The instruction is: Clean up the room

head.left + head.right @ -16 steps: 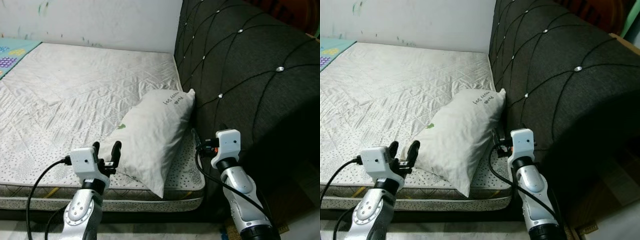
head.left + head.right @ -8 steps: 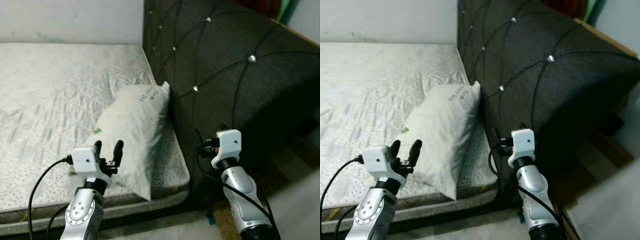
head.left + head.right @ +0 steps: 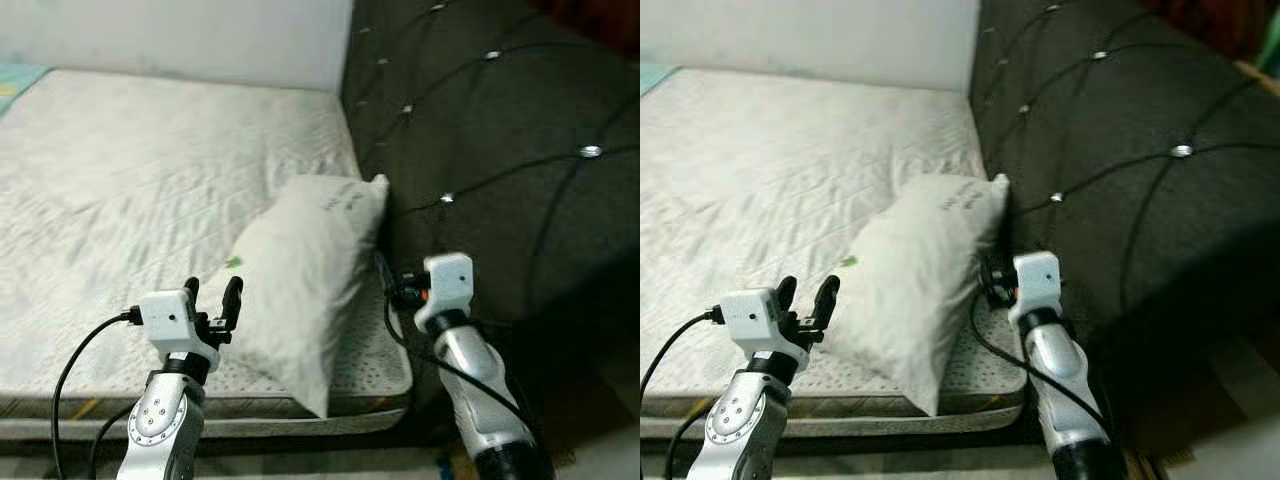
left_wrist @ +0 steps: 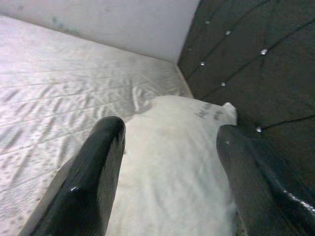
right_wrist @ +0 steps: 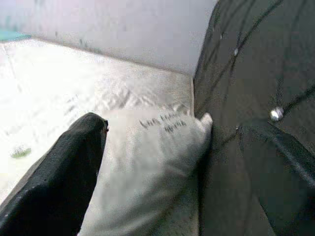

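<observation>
A white pillow (image 3: pixel 305 270) with dark lettering and a small green mark lies on the pale mattress (image 3: pixel 150 150), its far end against the dark tufted headboard (image 3: pixel 500 130). My left gripper (image 3: pixel 213 290) is open just short of the pillow's near left edge, fingers pointing at it; the left wrist view shows the pillow (image 4: pixel 172 162) between the spread fingers (image 4: pixel 98 172). My right gripper (image 3: pixel 990 278) is open beside the pillow's right side, close to the headboard. In the right wrist view the pillow (image 5: pixel 152 162) lies ahead between the fingers (image 5: pixel 64 177).
The bare quilted mattress stretches left and back to a white wall (image 3: pixel 180 30). The headboard rises as a tall padded barrier on the right. The mattress's front edge (image 3: pixel 250 410) is just below my arms, with the dark bed base and pale floor beneath it.
The head camera has swung back to the left, so the whole picture has shifted. Both grippers keep about the same open posture by the pillow, which has not moved.
</observation>
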### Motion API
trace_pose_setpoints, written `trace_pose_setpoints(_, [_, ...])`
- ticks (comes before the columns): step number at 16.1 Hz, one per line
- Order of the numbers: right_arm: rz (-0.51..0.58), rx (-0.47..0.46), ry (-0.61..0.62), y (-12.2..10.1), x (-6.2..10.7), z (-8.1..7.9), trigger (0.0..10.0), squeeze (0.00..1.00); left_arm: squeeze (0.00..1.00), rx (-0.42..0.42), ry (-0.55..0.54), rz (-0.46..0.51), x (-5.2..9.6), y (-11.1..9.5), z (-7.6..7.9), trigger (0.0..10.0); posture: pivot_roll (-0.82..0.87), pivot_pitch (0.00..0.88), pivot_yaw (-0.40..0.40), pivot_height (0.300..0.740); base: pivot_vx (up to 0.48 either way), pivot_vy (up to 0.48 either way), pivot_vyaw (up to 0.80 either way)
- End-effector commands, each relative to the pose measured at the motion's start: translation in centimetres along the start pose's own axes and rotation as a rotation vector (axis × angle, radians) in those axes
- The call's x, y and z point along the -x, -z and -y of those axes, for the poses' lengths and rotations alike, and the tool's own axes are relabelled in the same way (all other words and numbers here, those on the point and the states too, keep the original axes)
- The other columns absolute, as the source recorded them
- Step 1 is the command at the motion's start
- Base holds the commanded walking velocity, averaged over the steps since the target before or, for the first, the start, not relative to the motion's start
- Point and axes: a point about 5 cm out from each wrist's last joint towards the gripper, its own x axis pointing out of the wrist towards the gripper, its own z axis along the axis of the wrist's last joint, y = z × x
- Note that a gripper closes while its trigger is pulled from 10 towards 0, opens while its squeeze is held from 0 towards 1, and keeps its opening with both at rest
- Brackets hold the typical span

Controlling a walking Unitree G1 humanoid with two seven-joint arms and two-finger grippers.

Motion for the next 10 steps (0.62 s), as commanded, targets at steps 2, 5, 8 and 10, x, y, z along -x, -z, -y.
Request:
trace_pose_setpoints(2, [-0.002, -0.012, 0.041, 0.3, 0.2, 0.5, 10.0, 0.00, 0.00, -0.012, 0.018, -0.008, -0.6, -0.1, 0.2, 10.0, -0.04, 0.024, -0.035, 0.740, 0.000, 0.000, 0.00])
trace_pose_setpoints(5, [0.002, -0.018, 0.069, 0.5, 0.7, 0.5, 10.0, 0.00, 0.00, -0.020, 0.043, -0.005, -1.4, -0.3, 0.2, 10.0, -0.06, 0.019, -0.004, 0.740, 0.000, 0.000, 0.00])
trace_pose_setpoints(8, [0.007, -0.006, 0.102, 0.5, 1.1, 1.3, 10.0, 0.00, 0.00, -0.013, 0.077, -0.011, -1.9, -0.2, 0.9, 10.0, -0.08, 0.017, 0.015, 0.740, 0.000, 0.000, 0.00])
trace_pose_setpoints(10, [0.008, -0.001, 0.105, 0.5, 1.1, 1.4, 10.0, 0.00, 0.00, -0.007, 0.084, -0.011, -2.0, -0.1, 1.2, 10.0, -0.09, 0.020, 0.008, 0.740, 0.000, 0.000, 0.00])
